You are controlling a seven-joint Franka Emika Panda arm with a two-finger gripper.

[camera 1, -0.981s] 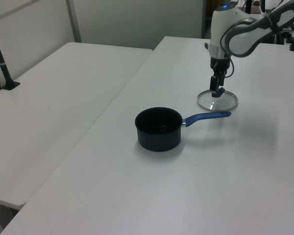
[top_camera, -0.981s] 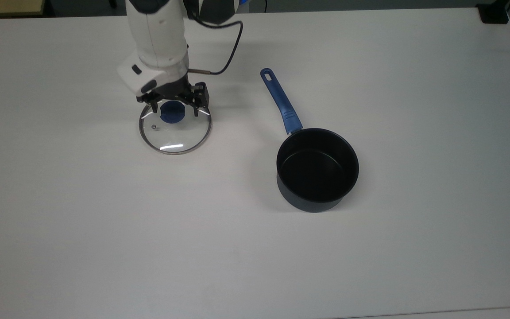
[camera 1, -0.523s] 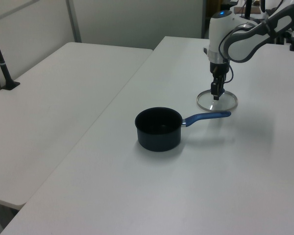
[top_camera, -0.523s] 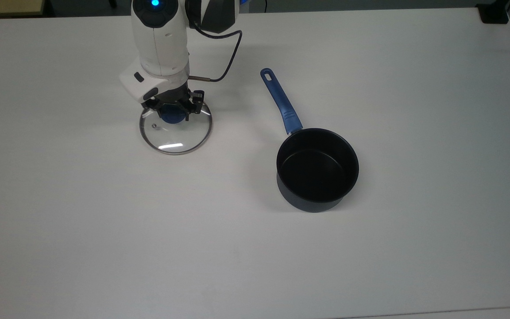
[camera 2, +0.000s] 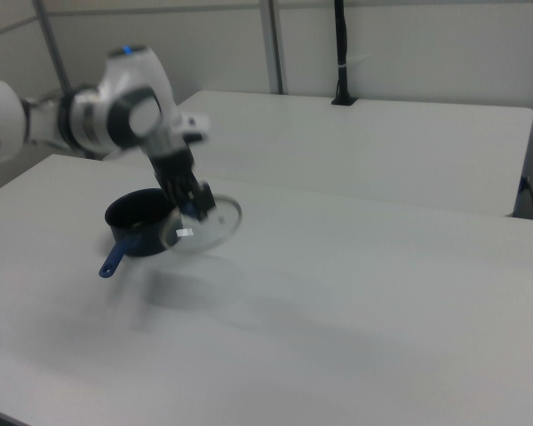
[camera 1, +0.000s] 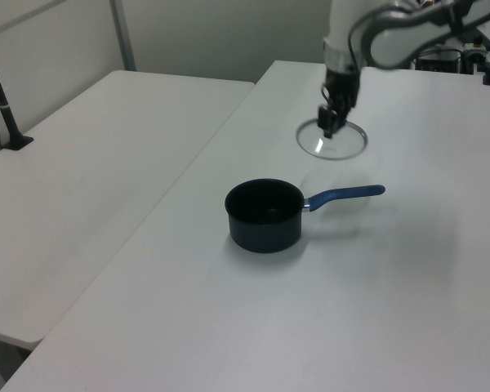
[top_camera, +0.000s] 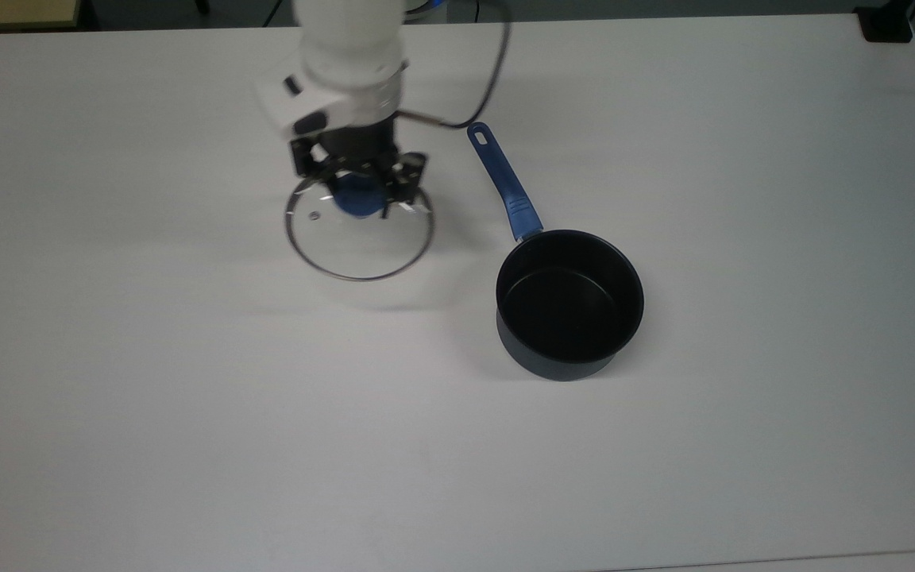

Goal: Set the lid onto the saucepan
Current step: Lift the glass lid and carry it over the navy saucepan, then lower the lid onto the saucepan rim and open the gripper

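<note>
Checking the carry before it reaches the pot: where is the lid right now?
The lid hangs off the table, held by its blue knob in the gripper, to the top view's left of the saucepan and its handle.

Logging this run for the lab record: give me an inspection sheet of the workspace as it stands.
Surface: white table, bare.
Job's things: lid lifted off the table, held by its blue knob; saucepan upright, uncovered, handle toward the top view's upper left.
Clutter: nothing seen.
Gripper: gripper shut on the knob, to the top view's left of the saucepan.
Cables: black cable looping from the arm.
Surroundings: second white table, grey partitions.
</note>
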